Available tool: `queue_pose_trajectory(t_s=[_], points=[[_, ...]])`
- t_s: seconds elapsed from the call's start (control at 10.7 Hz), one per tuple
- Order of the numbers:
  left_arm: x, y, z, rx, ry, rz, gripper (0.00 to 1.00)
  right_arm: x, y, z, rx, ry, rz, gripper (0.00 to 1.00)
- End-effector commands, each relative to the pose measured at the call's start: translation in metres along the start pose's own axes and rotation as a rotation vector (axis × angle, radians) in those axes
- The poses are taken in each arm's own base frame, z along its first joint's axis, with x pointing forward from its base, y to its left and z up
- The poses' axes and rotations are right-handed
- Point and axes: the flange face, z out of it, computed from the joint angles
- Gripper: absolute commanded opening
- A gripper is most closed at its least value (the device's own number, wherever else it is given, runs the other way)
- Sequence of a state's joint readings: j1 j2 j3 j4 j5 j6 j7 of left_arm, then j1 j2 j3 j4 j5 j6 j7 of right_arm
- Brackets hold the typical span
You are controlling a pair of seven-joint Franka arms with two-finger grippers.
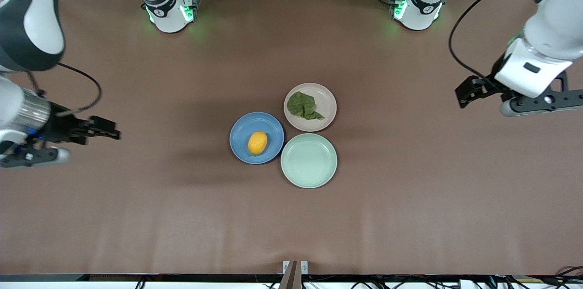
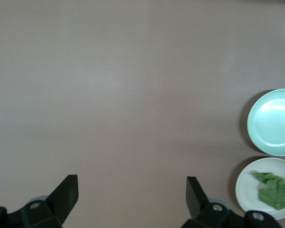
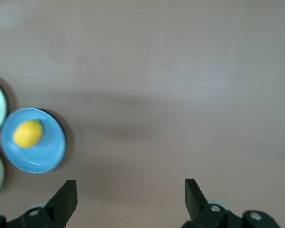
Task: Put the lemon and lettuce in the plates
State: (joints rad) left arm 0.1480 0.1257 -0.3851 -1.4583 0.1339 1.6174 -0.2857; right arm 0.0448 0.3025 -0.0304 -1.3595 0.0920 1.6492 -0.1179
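While both arms are held up at the two ends of the tabletop (image 1: 410, 216), three plates are clustered at its middle, well apart from either end effector. The left end effector (image 1: 464, 93) is held over bare tabletop toward the left arm's end, its fingers (image 2: 66, 194) spread wide with nothing between them. The right end effector (image 1: 107, 131) is held over bare tabletop toward the right arm's end, its fingers (image 3: 66, 197) likewise spread wide and holding nothing.

Of the plates, the mint-green plate (image 1: 309, 175) lies nearest the front camera and carries nothing. The blue plate (image 1: 243, 131) is set touching it or just beside it, on the side toward the right end effector, and the lemon (image 1: 257, 142) rests on it near its middle. The beige plate (image 1: 325, 97) is placed farther from the front camera than the mint-green one, toward the left end effector's side of the cluster, and the lettuce (image 1: 305, 105) lies on it.
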Motion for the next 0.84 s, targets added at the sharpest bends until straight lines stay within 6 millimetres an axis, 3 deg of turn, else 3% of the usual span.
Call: queue_pose_trajectory(t_s=[0.0,0.19,0.47,0.75], points=[[-0.006,-0.015,-0.005,-0.017,-0.012,0.044,1.00,-0.023,-0.005,-0.016,-0.043,-0.061,-0.024,1.00],[-0.005,-0.019,-0.004,-0.017,-0.014,0.069,1.00,-0.041,-0.007,-0.042,-0.046,-0.060,-0.024,1.00],[-0.003,-0.029,-0.003,-0.008,-0.017,0.074,1.00,-0.045,-0.006,-0.041,-0.064,-0.088,-0.009,1.00],[-0.004,-0.028,-0.006,-0.009,-0.014,0.078,1.00,-0.045,-0.006,-0.041,-0.076,-0.094,-0.008,1.00]])
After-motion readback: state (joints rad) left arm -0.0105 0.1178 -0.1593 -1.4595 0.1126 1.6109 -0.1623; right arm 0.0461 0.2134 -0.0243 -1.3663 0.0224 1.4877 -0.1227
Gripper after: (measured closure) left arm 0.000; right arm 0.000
